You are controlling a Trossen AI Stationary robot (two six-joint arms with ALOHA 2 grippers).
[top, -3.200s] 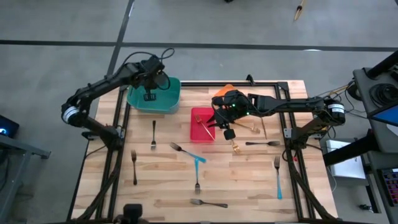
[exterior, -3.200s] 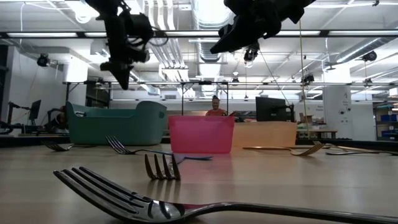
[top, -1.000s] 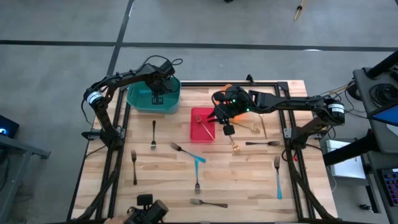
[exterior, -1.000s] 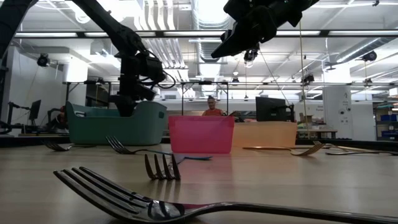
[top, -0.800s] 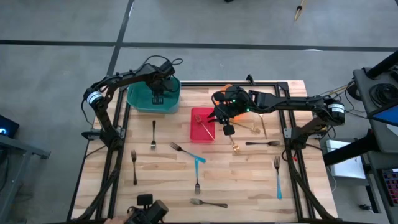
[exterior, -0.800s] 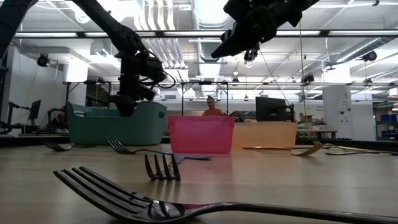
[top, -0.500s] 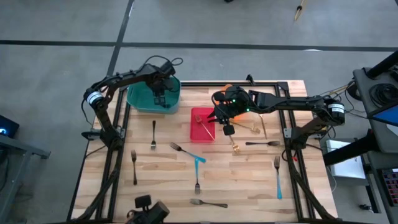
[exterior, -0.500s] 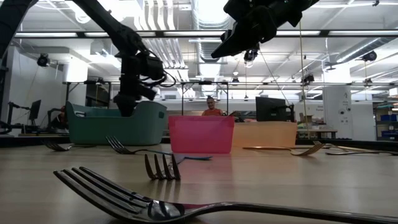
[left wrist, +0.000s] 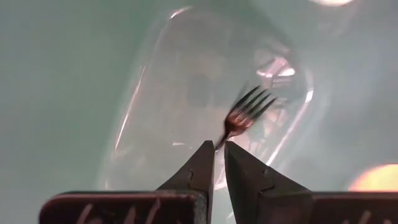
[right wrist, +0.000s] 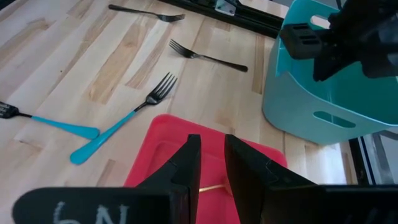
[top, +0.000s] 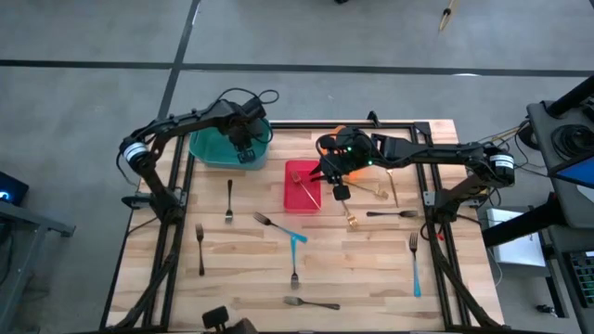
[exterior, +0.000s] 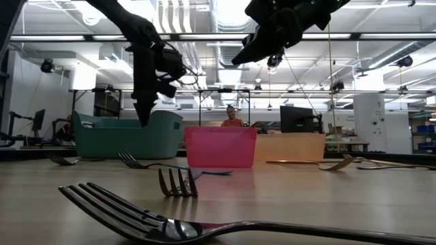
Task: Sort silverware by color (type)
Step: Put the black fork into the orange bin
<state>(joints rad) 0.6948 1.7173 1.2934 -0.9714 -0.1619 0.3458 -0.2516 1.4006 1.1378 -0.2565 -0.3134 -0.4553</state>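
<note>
My left gripper (top: 247, 147) (left wrist: 219, 144) hangs shut over the near right corner of the teal bin (top: 215, 148), pointing down, with nothing in it. A dark fork (left wrist: 247, 109) lies on the bin's floor below the fingertips. My right gripper (top: 341, 193) (right wrist: 211, 138) waits above the red bin (top: 295, 176), its fingers a little apart with nothing between them. A gold fork (top: 304, 191) lies in the red bin. More forks lie flat on the table: dark (top: 229, 199), silver (top: 267, 223), light-blue-handled (top: 414, 264), gold (top: 351, 215).
An orange bin (top: 339, 132) stands at the far edge, mostly under my right arm. Other forks are scattered over the near half of the table, one (top: 311, 302) close to the near edge. A person shows far off in the room behind the table (exterior: 235, 117).
My left gripper has come down in the teal bin, moved toward the table's right, and rolled about its own axis.
</note>
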